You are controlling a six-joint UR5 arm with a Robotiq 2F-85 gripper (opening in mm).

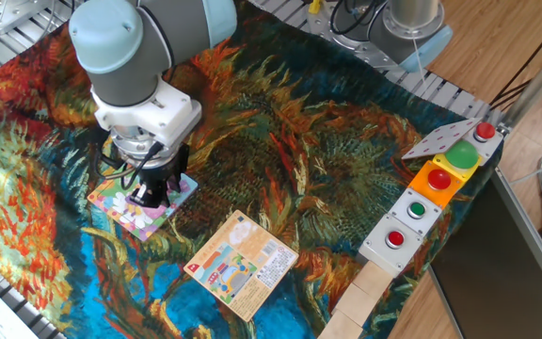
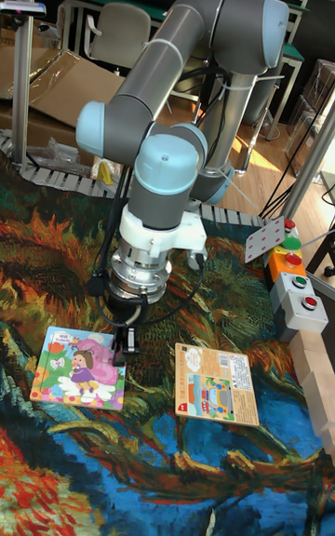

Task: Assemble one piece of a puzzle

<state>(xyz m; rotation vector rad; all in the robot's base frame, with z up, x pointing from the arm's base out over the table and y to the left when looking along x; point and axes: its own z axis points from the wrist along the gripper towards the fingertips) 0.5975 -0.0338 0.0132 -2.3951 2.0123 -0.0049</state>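
Note:
The puzzle (image 1: 125, 209) lies flat on the painted cloth at the left, a square board with a cartoon girl in purple and pink, also seen in the tall fixed view (image 2: 74, 368). My gripper (image 1: 149, 195) points straight down over the board's right part, near its upper right corner (image 2: 125, 348). Its dark fingers stand close together with their tips at the board's surface. A small pink bit, the piece (image 1: 144, 197), shows between the fingertips. Most of it is hidden by the fingers.
An orange-peach printed card (image 1: 243, 265) lies on the cloth just right of the puzzle. A box of coloured buttons (image 1: 436, 193) and a row of wooden blocks (image 1: 360, 301) line the table's right edge. The arm's base (image 1: 412, 24) stands at the back.

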